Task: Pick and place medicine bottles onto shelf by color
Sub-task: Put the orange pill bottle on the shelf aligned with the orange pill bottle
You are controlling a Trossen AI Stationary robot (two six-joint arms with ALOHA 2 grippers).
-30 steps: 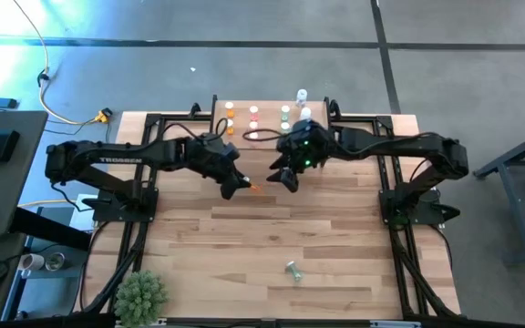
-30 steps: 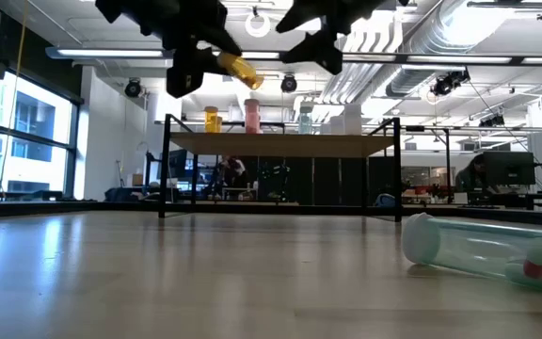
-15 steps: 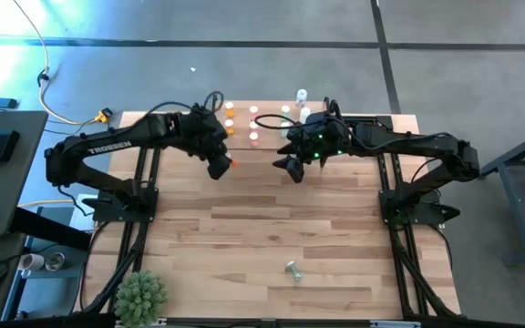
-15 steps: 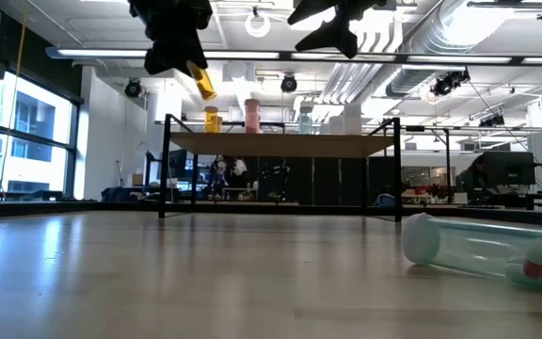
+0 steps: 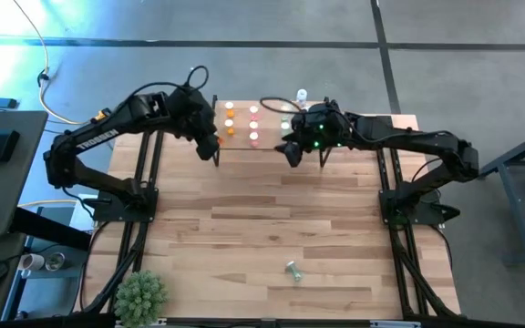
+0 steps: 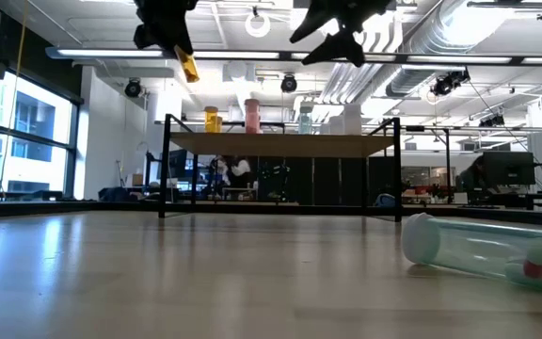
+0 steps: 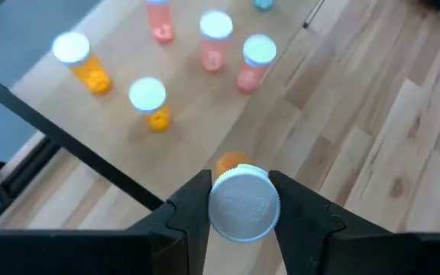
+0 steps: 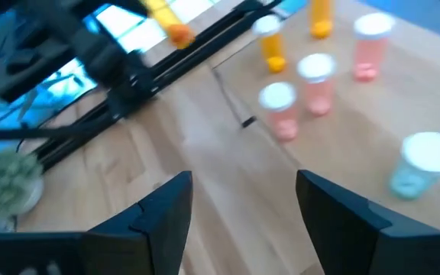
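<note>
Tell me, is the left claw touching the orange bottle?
Touching. The left wrist view shows the left gripper clamping both fingers against the orange bottle's cap.

The left gripper (image 7: pixel 242 205) holds an orange bottle (image 7: pixel 242 200) by its white cap, above the shelf (image 7: pixel 136 164) with orange and pink bottles.

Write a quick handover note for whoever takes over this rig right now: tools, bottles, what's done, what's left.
Left tool: shut on an orange bottle, held in the air by the shelf's left end.
Right tool: open, empty, above the shelf's front edge.
Shelf: orange, pink and green bottles standing in colour groups.
Done: most bottles shelved.
Left: set the held bottle with the oranges; one green bottle lies on the table.
</note>
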